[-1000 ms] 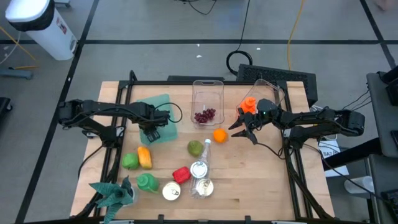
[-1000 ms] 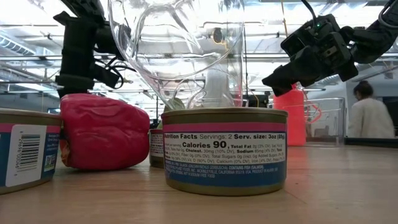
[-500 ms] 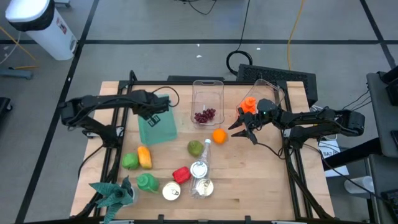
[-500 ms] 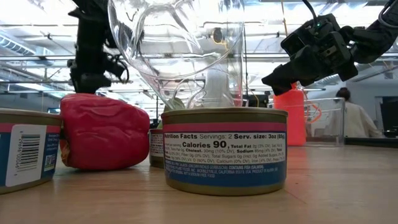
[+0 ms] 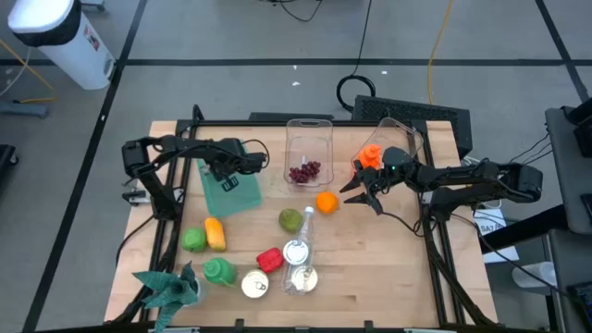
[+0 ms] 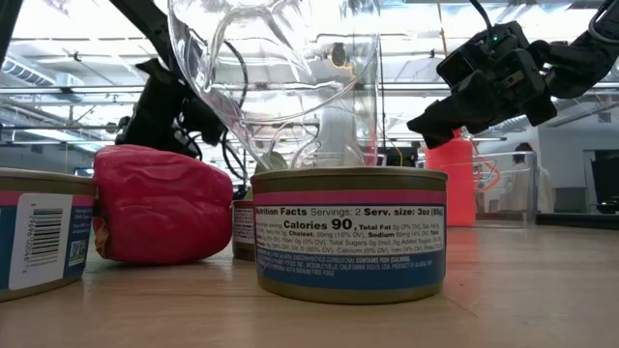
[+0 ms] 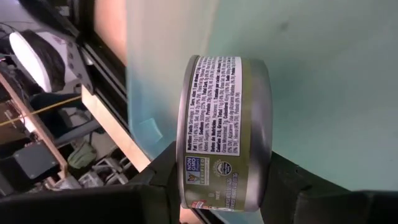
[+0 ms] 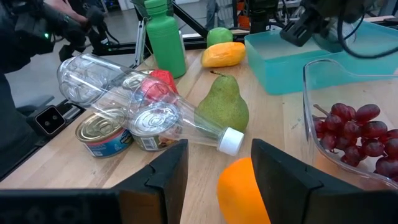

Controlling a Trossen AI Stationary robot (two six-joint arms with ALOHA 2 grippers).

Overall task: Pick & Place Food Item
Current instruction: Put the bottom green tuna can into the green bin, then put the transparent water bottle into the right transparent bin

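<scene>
The left gripper (image 7: 217,199) hangs over the teal tray (image 5: 231,180), its jaws clamped on a small food can (image 7: 224,130) that it holds on edge, label side showing, above the tray's floor. In the high view this gripper (image 5: 228,176) sits over the tray's upper left part. Taking the tray as landmark: a clear container (image 5: 308,153) of red grapes (image 5: 304,171) stands just to its right, and an orange (image 5: 326,201) lies farther right, beyond the container's near corner. The right gripper (image 5: 355,192) hovers right beside the orange, its jaws parted with nothing between them; its wrist view shows the orange (image 8: 242,196) directly below the gap. Below the tray on the table (image 5: 388,277) lie a yellow pepper (image 5: 215,233), a green apple (image 5: 192,240), a green bottle (image 5: 220,271), a pear (image 5: 291,220), a red pepper (image 5: 269,259), three more cans (image 5: 255,285) and a clear plastic bottle (image 5: 302,250) on its side.
</scene>
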